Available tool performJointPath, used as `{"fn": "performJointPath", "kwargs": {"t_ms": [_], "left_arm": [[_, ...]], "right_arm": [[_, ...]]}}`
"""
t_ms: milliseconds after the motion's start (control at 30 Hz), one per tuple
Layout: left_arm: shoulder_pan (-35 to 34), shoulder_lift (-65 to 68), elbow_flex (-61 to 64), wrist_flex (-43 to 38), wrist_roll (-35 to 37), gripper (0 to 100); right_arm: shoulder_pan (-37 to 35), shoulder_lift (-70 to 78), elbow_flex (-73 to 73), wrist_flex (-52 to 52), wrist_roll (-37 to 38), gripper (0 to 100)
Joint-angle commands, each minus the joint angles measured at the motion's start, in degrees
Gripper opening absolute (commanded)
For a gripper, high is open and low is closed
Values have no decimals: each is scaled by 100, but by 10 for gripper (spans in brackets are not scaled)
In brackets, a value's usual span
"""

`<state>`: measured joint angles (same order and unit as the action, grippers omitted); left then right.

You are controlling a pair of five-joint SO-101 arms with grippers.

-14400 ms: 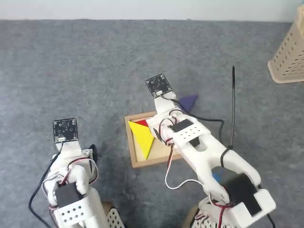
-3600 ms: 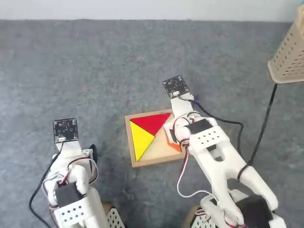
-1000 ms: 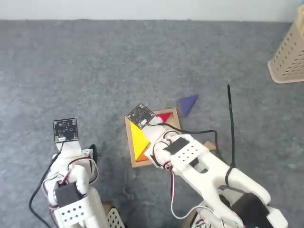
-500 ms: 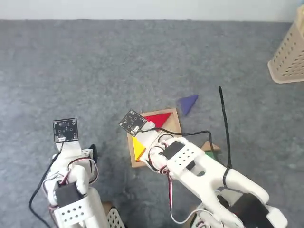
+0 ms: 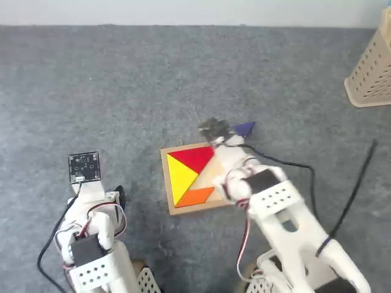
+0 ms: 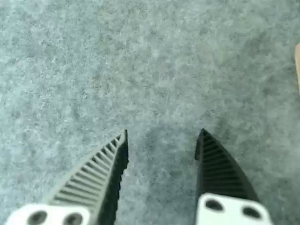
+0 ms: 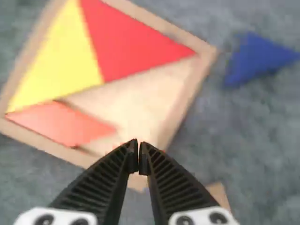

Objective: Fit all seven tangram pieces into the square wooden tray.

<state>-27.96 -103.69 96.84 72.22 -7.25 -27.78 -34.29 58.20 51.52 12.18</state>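
Right wrist view: the right gripper [image 7: 138, 145] is clenched on nothing, its tips meeting above the bare floor of the square wooden tray [image 7: 205, 55], close to the rim; inside the tray the red triangle [image 7: 129, 42] and the yellow triangle [image 7: 61, 70] lie edge to edge, with the orange parallelogram [image 7: 61, 123] along the rim beside the yellow one; the blue triangle [image 7: 255, 58] lies on the grey carpet [image 7: 262, 131] just outside the tray corner nearest the red piece; the left gripper [image 6: 163, 140] hangs released, jaws spread, over carpet well apart from the tray, off its yellow side.
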Motion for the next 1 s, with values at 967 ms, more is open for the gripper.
{"fn": "performJointPath", "kwargs": {"t_ms": [967], "left_arm": [[35,-70,-31,18,53,225]], "right_arm": [[1947,2220,-1987,1270,4589,181]]}}
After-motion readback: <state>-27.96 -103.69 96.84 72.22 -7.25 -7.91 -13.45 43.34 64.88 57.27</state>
